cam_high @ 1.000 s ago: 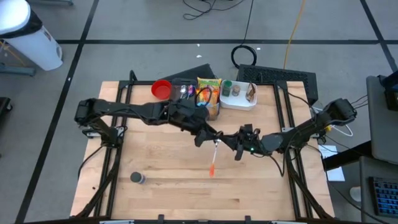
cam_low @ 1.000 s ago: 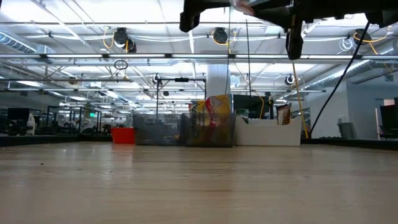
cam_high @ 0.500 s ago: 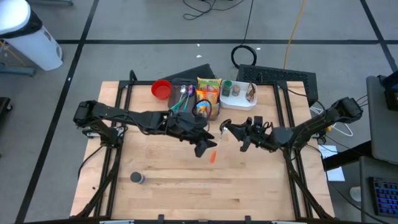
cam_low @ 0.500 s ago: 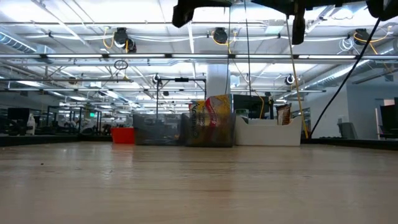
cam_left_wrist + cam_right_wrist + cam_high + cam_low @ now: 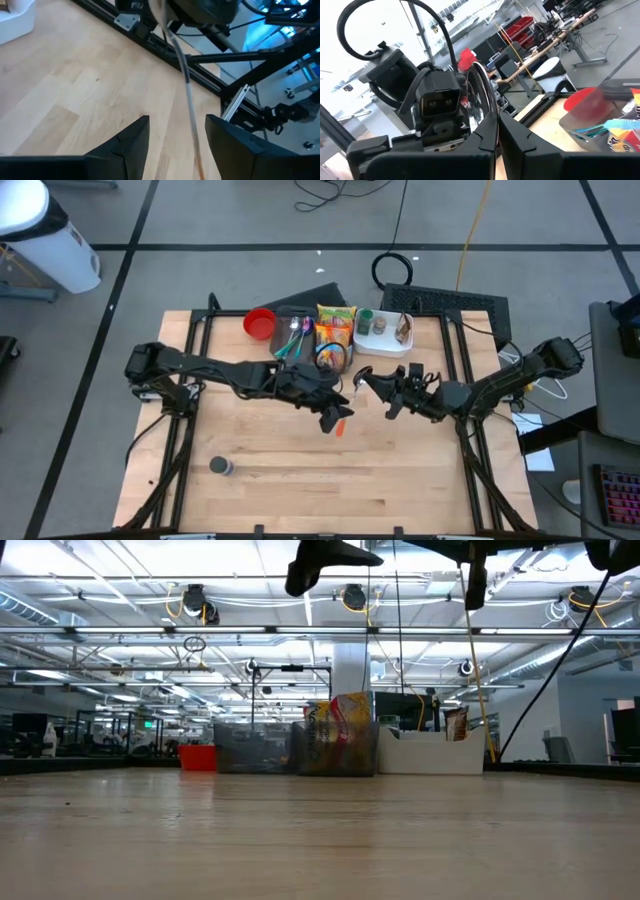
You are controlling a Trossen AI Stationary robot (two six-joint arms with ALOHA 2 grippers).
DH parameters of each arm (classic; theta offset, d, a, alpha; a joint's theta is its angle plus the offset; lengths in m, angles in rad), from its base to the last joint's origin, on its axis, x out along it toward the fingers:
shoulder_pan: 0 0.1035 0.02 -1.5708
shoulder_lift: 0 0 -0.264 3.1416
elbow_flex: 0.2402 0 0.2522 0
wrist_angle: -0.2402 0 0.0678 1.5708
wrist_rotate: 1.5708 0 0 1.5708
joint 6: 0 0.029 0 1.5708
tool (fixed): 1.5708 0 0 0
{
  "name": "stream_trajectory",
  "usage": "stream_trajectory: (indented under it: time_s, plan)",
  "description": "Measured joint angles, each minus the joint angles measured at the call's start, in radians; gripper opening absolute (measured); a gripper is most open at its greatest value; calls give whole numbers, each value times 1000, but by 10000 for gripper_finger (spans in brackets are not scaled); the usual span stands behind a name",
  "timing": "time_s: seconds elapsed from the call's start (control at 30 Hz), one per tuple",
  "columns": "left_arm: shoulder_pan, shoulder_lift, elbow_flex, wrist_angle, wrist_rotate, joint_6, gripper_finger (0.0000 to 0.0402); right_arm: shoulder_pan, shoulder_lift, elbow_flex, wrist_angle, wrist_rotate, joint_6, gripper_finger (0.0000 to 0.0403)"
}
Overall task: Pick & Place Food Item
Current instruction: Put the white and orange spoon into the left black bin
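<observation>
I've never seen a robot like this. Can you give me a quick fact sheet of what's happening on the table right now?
left gripper: mid-table, fingers open on either side of the spoon's handle
right gripper: mid-table, fingers shut on the spoon's metal end
spoon: orange handle, held up between the two arms
back edge: red bowl, utensil bin, snack bag, white tray
front left: small dark cylinder
</observation>
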Motion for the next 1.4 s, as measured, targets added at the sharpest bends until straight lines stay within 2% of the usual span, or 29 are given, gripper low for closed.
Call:
stream_trajectory:
  time_s: [0.17, 0.43, 0.67, 0.77, 0.93, 1.13, 1.27, 1.4]
  plan:
    - [0, 4, 0, -6, 0, -15, 152, 0, 1, 0, -1, 0, 0, 0]
    - [0, 3, 0, -7, 9, -3, 15, 0, 1, 0, -2, 0, -5, 0]
    - [3, 3, 0, -11, 28, -3, 8, 1, 0, 0, -2, -8, 18, 1]
    - [3, 3, 0, -11, 29, 5, 8, 1, -1, 0, 4, -39, 27, 14]
    - [3, 3, 0, -1, 29, 13, 6, -1, 1, 0, -1, -61, 49, 60]
    - [12, 3, 0, -3, 16, 17, 5, -15, 1, 0, 24, -61, 4, 138]
    - [47, -7, 0, -23, 73, 42, 5, -45, -9, 0, 72, -59, -69, 181]
    - [122, -54, 0, -93, 127, 110, 5, -98, -48, 0, 66, -58, -154, 205]
